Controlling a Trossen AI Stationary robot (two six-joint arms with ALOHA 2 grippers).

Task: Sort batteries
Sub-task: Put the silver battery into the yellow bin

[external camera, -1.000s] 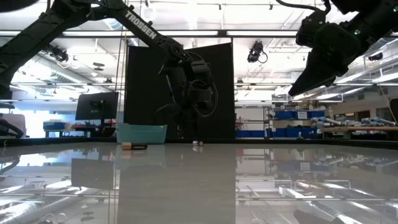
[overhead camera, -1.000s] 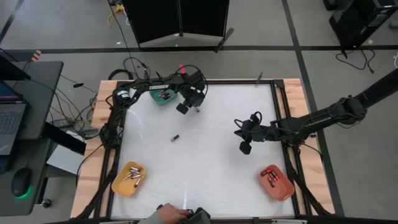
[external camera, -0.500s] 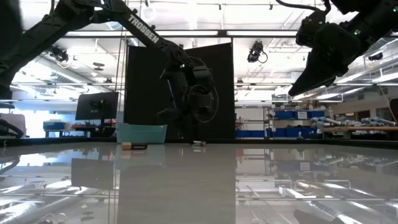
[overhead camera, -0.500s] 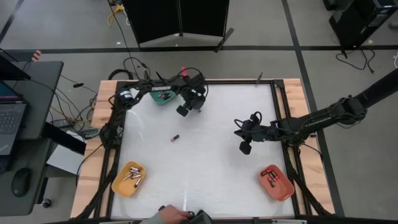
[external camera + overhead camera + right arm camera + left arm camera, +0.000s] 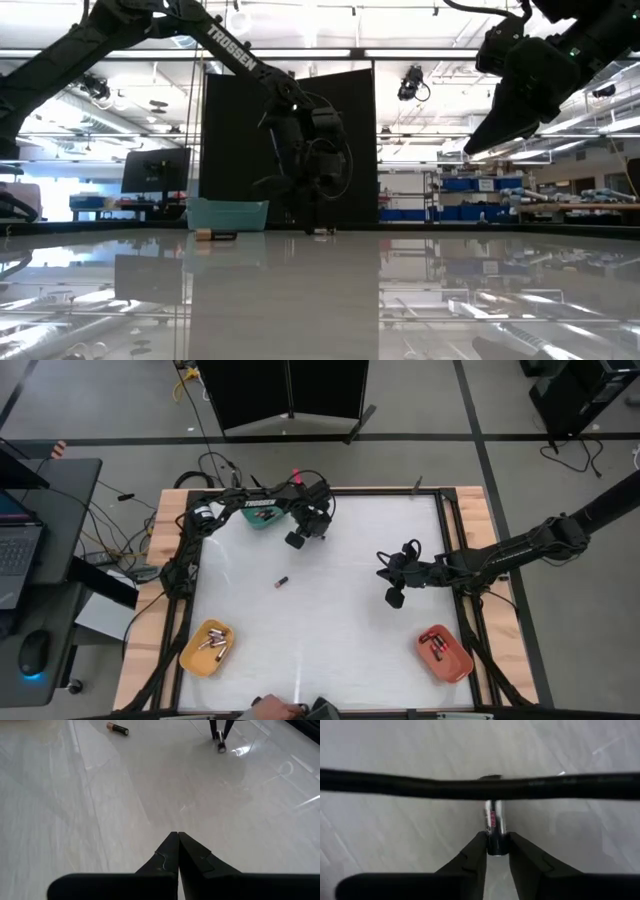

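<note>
My left gripper point(image 5: 495, 840) stands near the far edge beside the green bin point(image 5: 262, 516), shut on a small silvery battery with pink print point(image 5: 493, 822). The right wrist view shows this gripper point(image 5: 218, 729) pointing down with the battery point(image 5: 220, 747) below its fingers. A second, dark battery with an orange end point(image 5: 283, 581) lies on its side mid-table, also visible in the right wrist view point(image 5: 117, 728). My right gripper point(image 5: 393, 597) hovers above the table's right half, shut and holding nothing point(image 5: 177, 839). My left gripper pinches the silvery battery between its two fingers at one end point(image 5: 494, 847), coming from above and pointing down. The fingers point down across the battery, which lies flat on the table.
An orange bin point(image 5: 207, 649) with several batteries sits at the near left corner, and a red bin point(image 5: 446, 654) with batteries at the near right. A black cable point(image 5: 420, 786) crosses the left wrist view. A person's hand point(image 5: 268, 706) shows at the near edge.
My left gripper has shifted a little toward the table's right, over the battery that lay beside the green bin, and now has it between its fingers.
</note>
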